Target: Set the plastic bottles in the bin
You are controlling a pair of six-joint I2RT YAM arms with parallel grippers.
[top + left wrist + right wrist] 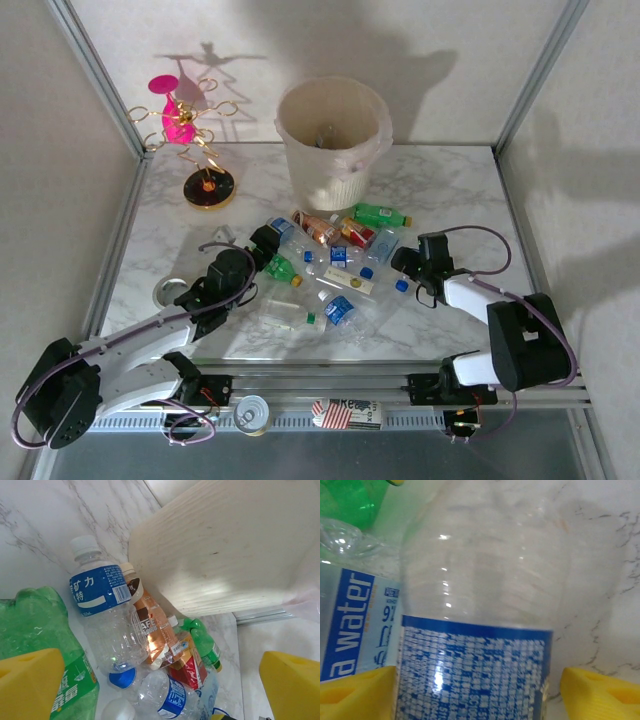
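Starting at the near edge: a silver tin can [251,414] and a red-striped box [347,413] sit on the rail by the arm bases. A bit further in, a small metal ring [170,292] lies on the marble desk [470,190], left of everything else.

The right arm [470,295] comes in from the right side of the heap. Its jaws are spread on either side of a clear bottle with a blue printed label [475,675]. One yellow finger [355,692] sits right at the label's edge. The other has a sliver of desk showing between it and the bottle, so it's straddling, not pinching. A blue-labelled water bottle [350,625] lies just beside it.

The left arm [150,335] is at the left edge of the heap with its jaws spread as wide as they go, holding nothing. A green bottle [45,630] is just by one of its fingers [27,685]. Past that there's a white-capped bottle with a blue label [100,605], with a brown-labelled bottle [155,635] lying against it.

The plastic bottles [335,260] lie in a loose heap mid-desk, right in front of the bin [320,170]. The bin is cream and ribbed, with a clear liner over the rim. At the far left stands a pink-and-gold wire stand [190,130].
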